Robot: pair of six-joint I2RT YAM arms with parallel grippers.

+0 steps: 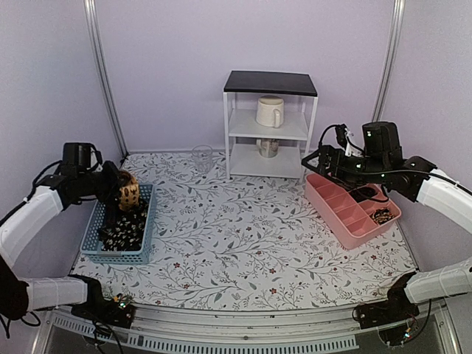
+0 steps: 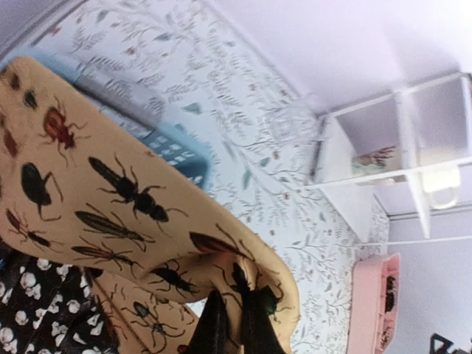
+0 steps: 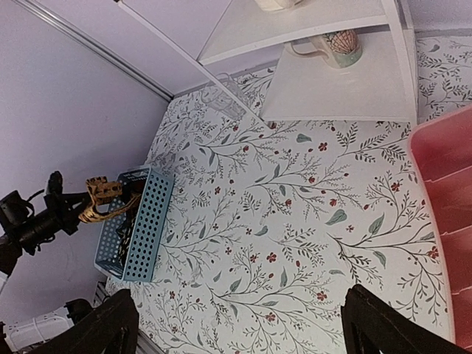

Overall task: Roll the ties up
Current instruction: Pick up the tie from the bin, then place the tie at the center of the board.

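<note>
**Tan tie held up over the basket**

Tan tie point(image 1: 128, 193), printed with dark insects, hangs bunched just above the far end of the basket point(image 1: 90, 234). The left gripper point(image 1: 118, 188) is clenched on it. In the left wrist view its fingers point(image 2: 214, 328) are pressed together on a fold of the fabric, and the rest of the tie drapes away from them.

A black tie point(image 1: 122, 230) with pale specks lies heaped inside the basket, directly below the tan one.

Well to the right of the basket, across the table point(image 1: 258, 243), the right gripper point(image 1: 313, 159) hovers over the far end of a pink tray point(image 1: 330, 212). Its jaws are spread wide with nothing between them.

A white shelf point(image 1: 269, 125) stands beyond the basket to the right, with a mug point(image 1: 270, 112) on it. A clear glass point(image 1: 203, 157) stands between the shelf and the basket.
</note>
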